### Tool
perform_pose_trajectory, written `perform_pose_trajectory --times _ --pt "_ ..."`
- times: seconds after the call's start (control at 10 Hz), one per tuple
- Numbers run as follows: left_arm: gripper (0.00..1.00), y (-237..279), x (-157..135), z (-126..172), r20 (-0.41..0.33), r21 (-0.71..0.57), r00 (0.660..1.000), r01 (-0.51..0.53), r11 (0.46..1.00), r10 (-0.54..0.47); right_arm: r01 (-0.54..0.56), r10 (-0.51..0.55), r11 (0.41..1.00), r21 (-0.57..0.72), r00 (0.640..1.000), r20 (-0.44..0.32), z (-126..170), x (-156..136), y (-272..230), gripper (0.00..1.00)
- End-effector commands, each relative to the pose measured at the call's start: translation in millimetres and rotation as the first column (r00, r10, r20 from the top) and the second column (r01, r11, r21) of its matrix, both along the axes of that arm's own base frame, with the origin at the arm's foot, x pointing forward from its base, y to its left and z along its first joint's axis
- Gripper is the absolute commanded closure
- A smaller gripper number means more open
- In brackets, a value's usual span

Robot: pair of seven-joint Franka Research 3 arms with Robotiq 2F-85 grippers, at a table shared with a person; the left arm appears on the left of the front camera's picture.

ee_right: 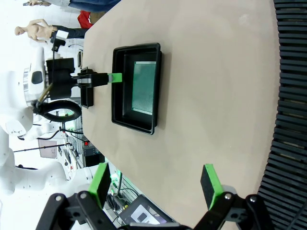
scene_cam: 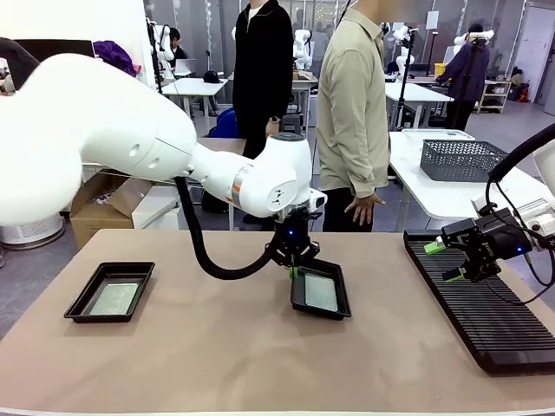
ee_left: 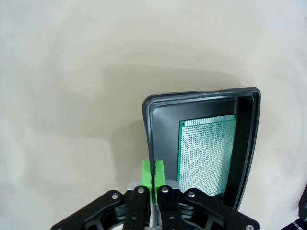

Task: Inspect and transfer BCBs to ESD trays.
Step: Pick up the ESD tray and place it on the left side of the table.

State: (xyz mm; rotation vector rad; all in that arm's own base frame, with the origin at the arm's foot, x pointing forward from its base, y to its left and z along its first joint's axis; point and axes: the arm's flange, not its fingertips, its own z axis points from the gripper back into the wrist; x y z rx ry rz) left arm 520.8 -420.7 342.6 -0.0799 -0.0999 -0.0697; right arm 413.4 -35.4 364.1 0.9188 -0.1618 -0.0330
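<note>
BCBs, two seen, green perforated circuit boards, each lying flat on the floor of a black ESD tray on the tan table [scene_cam: 243,355].

Landmark: centre tray [scene_cam: 321,292], near the middle of the table.

- Centre tray: shallow, black, raised rim, rounded corners. Holds one BCB [scene_cam: 321,292], seen close in the left wrist view [ee_left: 206,155] and sideways in the right wrist view [ee_right: 144,87]. The board sits inside the rim, nearer the wall away from the pinched edge.
- Left gripper [scene_cam: 293,271]: at the far left rim of the centre tray, green pads pressed together on the rim wall [ee_left: 148,139]; the grip is on the tray, not the board.
- Second tray [scene_cam: 111,291]: well to the left of the centre tray, resting flat, holding the other BCB [scene_cam: 114,299].
- Slotted rack [scene_cam: 486,308]: long, black, ribbed, well to the right of the centre tray along the table's right edge.
- Right gripper [scene_cam: 453,260]: above the rack's far end, well apart from the centre tray, fingers spread wide with nothing between them; green pads [ee_right: 100,179] stand far apart in its own wrist view.
- Person [scene_cam: 351,113]: standing beyond the far edge, behind the centre tray, one hand [scene_cam: 362,209] hanging at the side.
</note>
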Motion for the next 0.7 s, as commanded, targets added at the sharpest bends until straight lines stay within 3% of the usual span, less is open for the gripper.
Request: perform_pose_trajectory --times 0.0,0.6 --pt "0.97 35 -17 1 -0.001 -0.069 1.000 0.024 0.997 -0.024 0.023 -0.024 1.000 -0.009 1.000 -0.008 1 0 1 0.00" --pt "0.97 114 -39 -7 0.036 -0.186 0.999 0.034 0.982 -0.028 0.023 -0.024 1.000 -0.009 1.000 -0.008 1 0 1 0.00"
